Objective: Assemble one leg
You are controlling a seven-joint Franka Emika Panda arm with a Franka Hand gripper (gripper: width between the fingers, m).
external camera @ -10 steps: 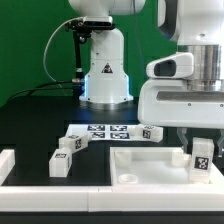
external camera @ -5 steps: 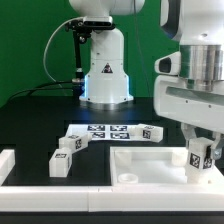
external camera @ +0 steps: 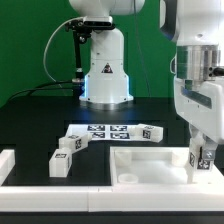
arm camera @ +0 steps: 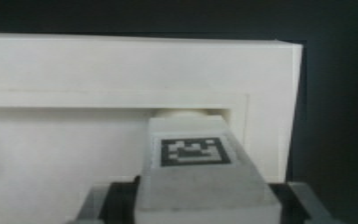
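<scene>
The robot arm filled the exterior view's right side, reaching down over the black table. Below it lay the large white panel, flat on the table near the front edge, with a round hole showing in its surface. Behind the panel, the marker board rested flat on the table.

The gripper hung over the right end of the panel, its jaws closed narrowly on the leg, a small white block with a black-and-white tag on its face. In the wrist view the leg stood between the two dark fingers, its far end meeting the panel's inner corner; whether it actually touched the panel could not be told.

Three other legs lay loose on the table: one just beside the marker board's right end, and two near each other toward the exterior view's left. A white block sat at the far left edge.
</scene>
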